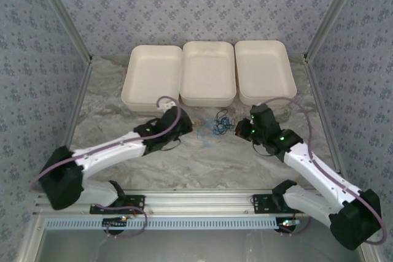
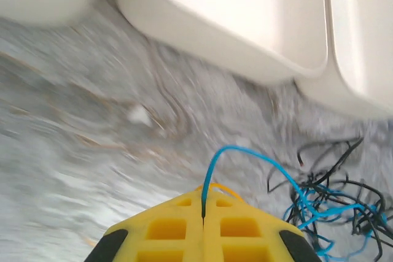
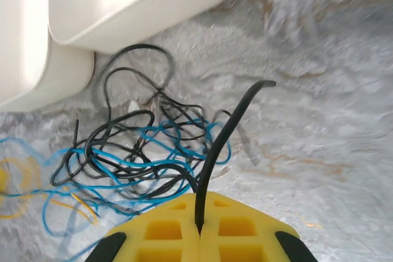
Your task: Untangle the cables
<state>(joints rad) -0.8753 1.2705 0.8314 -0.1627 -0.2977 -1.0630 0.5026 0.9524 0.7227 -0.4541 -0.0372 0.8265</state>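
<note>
Two cables are being held as I watch: my left gripper (image 2: pixel 203 214) is clamping a blue cable (image 2: pixel 242 153), my right gripper (image 3: pixel 198 221) a black cable (image 3: pixel 228 128). Between them the cables (image 1: pixel 217 124) are lying tangled on the table (image 1: pixel 202 164), near three white trays (image 1: pixel 209 99).

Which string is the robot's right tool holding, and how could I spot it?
Find the three white trays at the back of the table; a pile of thin strings lies just in front of them. The right tool is shut on one black string from that pile. Its loose end curves off alone, away from the blue and black tangle.
</note>
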